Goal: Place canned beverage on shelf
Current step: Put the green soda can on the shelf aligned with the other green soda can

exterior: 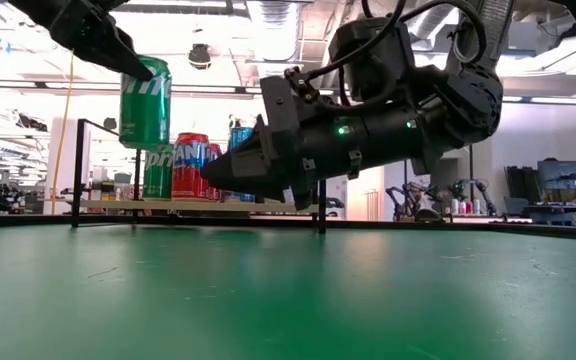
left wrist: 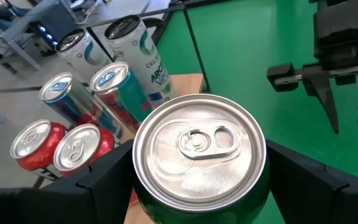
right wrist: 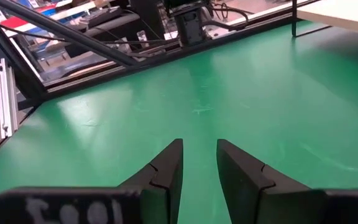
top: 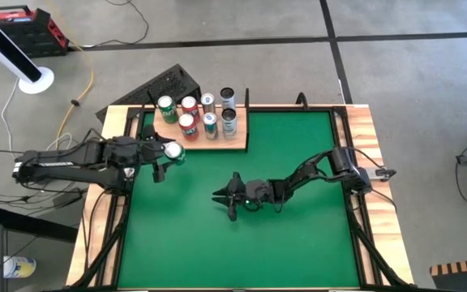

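Observation:
My left gripper is shut on a green soda can, held above the table just in front of the shelf's near left corner. The low view shows the can high above the green surface. The shelf is a pale wooden board with thin black posts at the table's far edge. Several cans stand upright on it, seen also in the left wrist view. My right gripper is open and empty, low over the middle of the table. My left gripper pinches the green can's upper wall between its two fingers, one on each side, just below the rim. The fingers come slanting from above and from the table's left. The can is upright, its silver top up, and lifted clear of table and shelf.
Black posts stand at the shelf's corners, and one stands at its right end. The shelf's front left part shows bare wood. Wooden side strips edge the table. My right arm reaches across the right half.

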Motion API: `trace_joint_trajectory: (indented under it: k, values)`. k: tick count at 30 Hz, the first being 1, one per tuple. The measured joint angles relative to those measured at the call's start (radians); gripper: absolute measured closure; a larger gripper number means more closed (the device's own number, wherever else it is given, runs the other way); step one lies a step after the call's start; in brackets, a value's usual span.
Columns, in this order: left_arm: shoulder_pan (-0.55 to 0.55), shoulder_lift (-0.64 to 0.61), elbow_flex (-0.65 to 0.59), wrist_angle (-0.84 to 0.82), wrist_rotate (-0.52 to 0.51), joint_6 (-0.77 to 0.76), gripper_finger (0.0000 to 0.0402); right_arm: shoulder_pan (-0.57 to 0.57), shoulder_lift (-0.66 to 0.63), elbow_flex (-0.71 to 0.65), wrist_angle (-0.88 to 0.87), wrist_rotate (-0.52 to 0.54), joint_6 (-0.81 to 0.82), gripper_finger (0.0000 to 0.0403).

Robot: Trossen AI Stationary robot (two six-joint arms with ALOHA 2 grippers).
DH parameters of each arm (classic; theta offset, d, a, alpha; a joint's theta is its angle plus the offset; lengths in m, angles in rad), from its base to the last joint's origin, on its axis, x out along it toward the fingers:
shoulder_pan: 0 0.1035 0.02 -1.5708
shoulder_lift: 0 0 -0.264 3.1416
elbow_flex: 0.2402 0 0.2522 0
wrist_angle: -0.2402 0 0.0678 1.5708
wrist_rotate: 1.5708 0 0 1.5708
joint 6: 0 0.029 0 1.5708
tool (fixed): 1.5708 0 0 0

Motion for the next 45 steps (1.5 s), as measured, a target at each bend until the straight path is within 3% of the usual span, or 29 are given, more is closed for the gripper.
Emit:
trace_joint_trajectory:
  k: [7,15,22,38,45]
  values:
    - [0.010,-0.024,-0.004,-0.010,-0.008,-0.016,0.0107,0.000,-0.001,0.000,-0.014,0.000,0.001,0.0281]
    - [0.082,-0.040,-0.094,0.095,-0.020,-0.034,0.0107,0.000,-0.001,0.000,-0.017,0.013,0.004,0.0281]
    - [0.181,-0.039,-0.093,0.119,-0.156,-0.049,0.0107,0.000,-0.001,0.000,-0.017,0.013,0.004,0.0281]
    - [0.356,-0.026,-0.165,0.181,-0.104,-0.097,0.0107,0.000,-0.001,0.000,-0.060,0.013,0.001,0.0281]
    - [0.404,0.046,-0.165,0.182,-0.060,-0.103,0.0107,0.000,-0.001,0.000,-0.071,0.013,0.001,0.0281]
